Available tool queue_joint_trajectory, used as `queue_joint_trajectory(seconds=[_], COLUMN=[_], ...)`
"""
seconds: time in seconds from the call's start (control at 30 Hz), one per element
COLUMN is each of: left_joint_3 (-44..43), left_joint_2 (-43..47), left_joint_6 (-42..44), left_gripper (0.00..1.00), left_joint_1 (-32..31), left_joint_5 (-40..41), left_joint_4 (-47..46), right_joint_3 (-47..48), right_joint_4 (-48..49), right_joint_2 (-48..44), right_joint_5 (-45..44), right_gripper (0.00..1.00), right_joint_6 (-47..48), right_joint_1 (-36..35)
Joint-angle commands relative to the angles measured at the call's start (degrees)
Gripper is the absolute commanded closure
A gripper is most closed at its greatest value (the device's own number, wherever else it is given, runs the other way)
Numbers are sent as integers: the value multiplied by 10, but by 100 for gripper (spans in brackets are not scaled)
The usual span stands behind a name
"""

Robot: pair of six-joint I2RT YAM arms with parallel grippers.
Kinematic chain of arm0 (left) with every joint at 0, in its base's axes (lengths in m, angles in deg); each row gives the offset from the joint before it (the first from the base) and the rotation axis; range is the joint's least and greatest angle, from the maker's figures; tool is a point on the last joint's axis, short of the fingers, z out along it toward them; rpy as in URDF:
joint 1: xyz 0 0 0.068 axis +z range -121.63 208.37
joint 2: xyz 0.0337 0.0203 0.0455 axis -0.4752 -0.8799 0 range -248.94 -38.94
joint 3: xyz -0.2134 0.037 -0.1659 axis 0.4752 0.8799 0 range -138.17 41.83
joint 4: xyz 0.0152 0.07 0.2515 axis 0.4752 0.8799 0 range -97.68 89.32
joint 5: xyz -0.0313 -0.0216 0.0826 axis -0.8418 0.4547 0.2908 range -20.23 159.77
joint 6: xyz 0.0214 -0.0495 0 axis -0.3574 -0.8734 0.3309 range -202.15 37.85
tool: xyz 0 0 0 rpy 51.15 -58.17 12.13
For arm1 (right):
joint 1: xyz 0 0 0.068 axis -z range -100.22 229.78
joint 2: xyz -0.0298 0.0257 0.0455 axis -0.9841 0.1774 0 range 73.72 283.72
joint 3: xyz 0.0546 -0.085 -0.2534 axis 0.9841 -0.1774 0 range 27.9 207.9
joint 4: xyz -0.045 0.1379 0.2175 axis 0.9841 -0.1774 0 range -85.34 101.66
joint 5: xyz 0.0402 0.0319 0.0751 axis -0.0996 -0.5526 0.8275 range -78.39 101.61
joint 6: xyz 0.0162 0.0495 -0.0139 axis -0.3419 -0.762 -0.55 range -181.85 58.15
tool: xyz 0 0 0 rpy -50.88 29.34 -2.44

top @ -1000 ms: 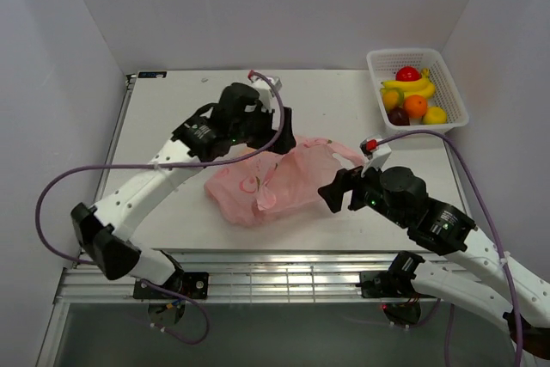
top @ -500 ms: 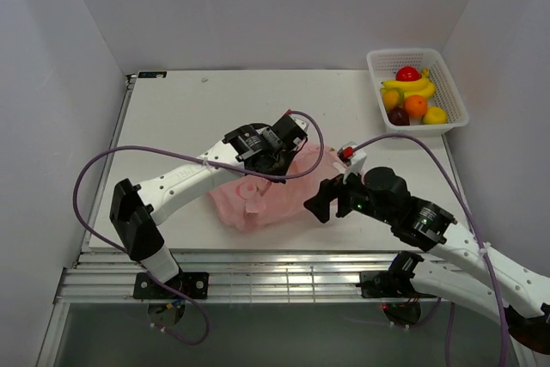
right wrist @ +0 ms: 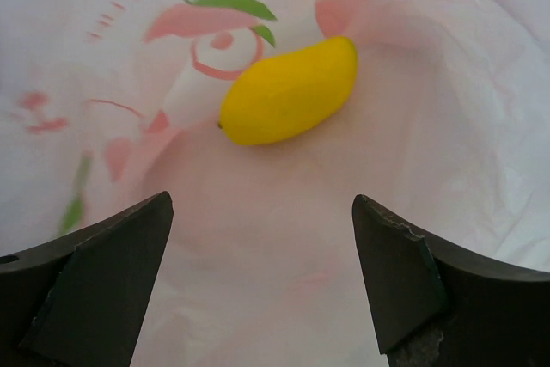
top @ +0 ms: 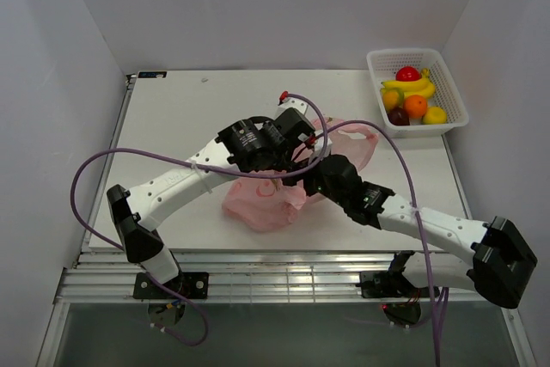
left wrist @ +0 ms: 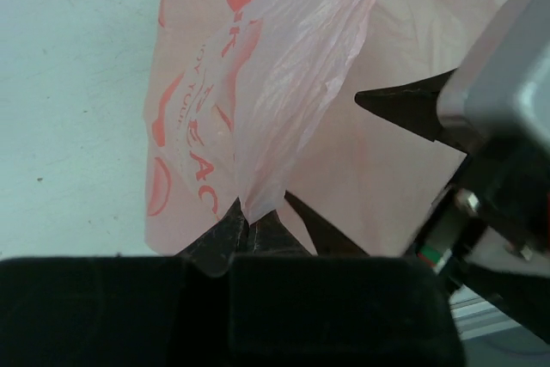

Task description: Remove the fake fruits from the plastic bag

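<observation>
While my left gripper (left wrist: 249, 228) is clamped on a pinched fold of the pink plastic bag (left wrist: 296, 75), my right gripper (right wrist: 260, 212) sits inside the bag's mouth, fingers spread wide with nothing between them. One mango-shaped yellow fruit (right wrist: 288, 92) lies on the bag's inner film just ahead of those fingers, touching neither.

Across the table (top: 172, 126), well apart from the bag, the white lattice basket (top: 447, 66) holds a red fruit (top: 408, 73), an orange fruit (top: 416, 106), a dark purple fruit (top: 398, 116) and a round yellow fruit (top: 435, 114), beside a banana bunch (top: 417, 86). From that I judge most of the job is done.

What is left, as far as I can see, is this one yellow piece: I have yet to close on it and carry it out. The bag's crumpled folds hide part of its inside, so I cannot tell whether another fruit lies there. From above, the bag is crumpled and held up by my left gripper.
</observation>
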Motion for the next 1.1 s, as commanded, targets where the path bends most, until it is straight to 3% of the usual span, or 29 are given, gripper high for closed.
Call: queue_joint_trajectory(seconds=[0.0, 0.2, 0.27, 0.6, 0.77, 1.07], left_joint_3=[-12, 6, 15, 45, 45, 56], left_joint_2=[18, 41, 46, 62, 63, 76], left_joint_6=[-22, -28, -30, -4, -9, -13], left_gripper=[100, 100, 100, 100, 100, 100], left_joint_1=[-4, -4, -4, -4, -5, -5], left_joint_5=[44, 61, 60, -10, -27, -50], left_joint_4=[19, 10, 7, -60, -67, -87], right_joint_3=[-32, -166, -171, -101, -45, 16], right_joint_4=[55, 98, 89, 108, 130, 212], right_joint_2=[33, 12, -5, -8, 72, 209], right_joint_5=[-81, -73, -77, -126, -156, -107], right_gripper=[10, 10, 10, 10, 10, 10], right_joint_6=[-43, -104, -98, -68, -83, -90], right_joint_1=[0, 0, 0, 1, 1, 1])
